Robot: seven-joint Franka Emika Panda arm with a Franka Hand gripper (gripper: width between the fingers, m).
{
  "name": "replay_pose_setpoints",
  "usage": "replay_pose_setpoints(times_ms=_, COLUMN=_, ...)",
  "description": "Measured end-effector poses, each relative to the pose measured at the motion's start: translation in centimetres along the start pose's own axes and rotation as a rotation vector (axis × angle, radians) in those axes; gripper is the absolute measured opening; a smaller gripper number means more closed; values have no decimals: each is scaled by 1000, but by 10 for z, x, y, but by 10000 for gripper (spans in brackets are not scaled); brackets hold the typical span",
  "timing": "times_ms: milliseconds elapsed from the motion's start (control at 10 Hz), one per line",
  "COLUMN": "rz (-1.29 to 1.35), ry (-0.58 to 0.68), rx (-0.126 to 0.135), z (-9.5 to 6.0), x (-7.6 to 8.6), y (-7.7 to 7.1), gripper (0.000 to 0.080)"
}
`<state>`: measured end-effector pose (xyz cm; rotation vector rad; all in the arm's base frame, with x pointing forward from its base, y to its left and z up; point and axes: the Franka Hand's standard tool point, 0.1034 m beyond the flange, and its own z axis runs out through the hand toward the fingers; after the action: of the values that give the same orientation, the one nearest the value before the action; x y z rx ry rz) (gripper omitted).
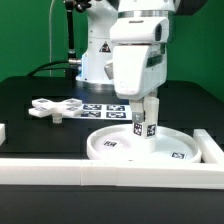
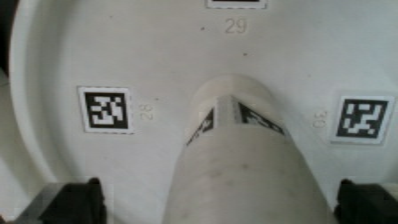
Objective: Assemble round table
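The short thick cylinder leg [image 1: 143,121] stands upright on the middle of the large rimmed round disc [image 1: 97,150], near the front rail. My gripper [image 1: 141,100] is straight above it, with its fingers down beside the leg's top. In the wrist view the leg [image 2: 240,150] runs up between my fingertips [image 2: 80,200]. A gap shows on each side, so my gripper [image 2: 222,208] is open around the leg. The disc [image 2: 178,50] with its square tags fills the view behind the leg. The flat cross-shaped piece [image 1: 55,108] lies on the black table at the exterior view's left.
The marker board [image 1: 103,108] lies behind the disc, partly hidden by my gripper. A long white border rail [image 1: 100,172] runs along the front and another [image 1: 212,146] stands at the exterior view's right. The arm's base [image 1: 95,55] stands at the back.
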<state>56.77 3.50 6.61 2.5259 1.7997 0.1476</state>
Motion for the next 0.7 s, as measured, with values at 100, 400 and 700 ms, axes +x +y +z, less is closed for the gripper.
replay_pose_setpoints(times_ms=100, rz=-50, ry=-7, rx=-5, z=0, x=0, y=0, gripper=649)
replay_pose_setpoints(times_ms=400, rz=-188, ry=-29, rx=-14, z=0, x=2, y=0, gripper=649)
replay_pose_setpoints(times_ms=700, rz=-325, ry=-47, rx=-17, z=0, x=0, y=0, gripper=649)
